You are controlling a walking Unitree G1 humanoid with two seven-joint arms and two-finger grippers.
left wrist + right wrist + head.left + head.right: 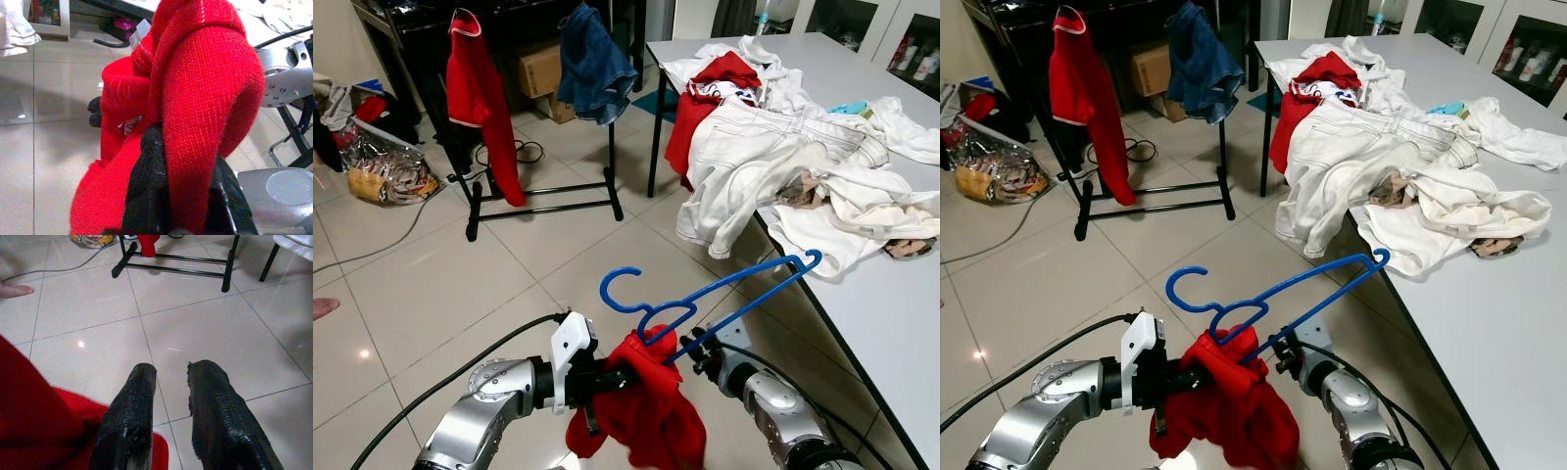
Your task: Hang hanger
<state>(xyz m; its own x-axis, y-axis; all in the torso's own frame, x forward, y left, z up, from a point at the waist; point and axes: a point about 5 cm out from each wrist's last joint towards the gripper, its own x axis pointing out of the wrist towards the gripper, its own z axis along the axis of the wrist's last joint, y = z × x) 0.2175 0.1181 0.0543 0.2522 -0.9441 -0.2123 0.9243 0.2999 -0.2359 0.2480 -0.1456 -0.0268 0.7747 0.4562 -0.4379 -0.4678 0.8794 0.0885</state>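
Note:
A blue plastic hanger point(734, 294) hangs tilted in the air, its hook to the left and one shoulder end buried in a red knitted garment point(646, 411). My left gripper point(617, 377) is shut on that garment, and the red knit bulges over its black fingers point(146, 196). My right gripper point(698, 351) sits just right of the garment, under the hanger's lower bar. Its fingers point(210, 406) stand a narrow gap apart with nothing seen between them. The black clothes rack point(543, 196) stands farther off on the tiled floor.
A red top point(480, 88) and a denim piece point(595, 64) hang on the rack. A white table point(891, 323) on my right carries a heap of clothes point(783, 147). A shiny bag point(386, 171), cables and a person's foot point(14, 290) are on the left floor.

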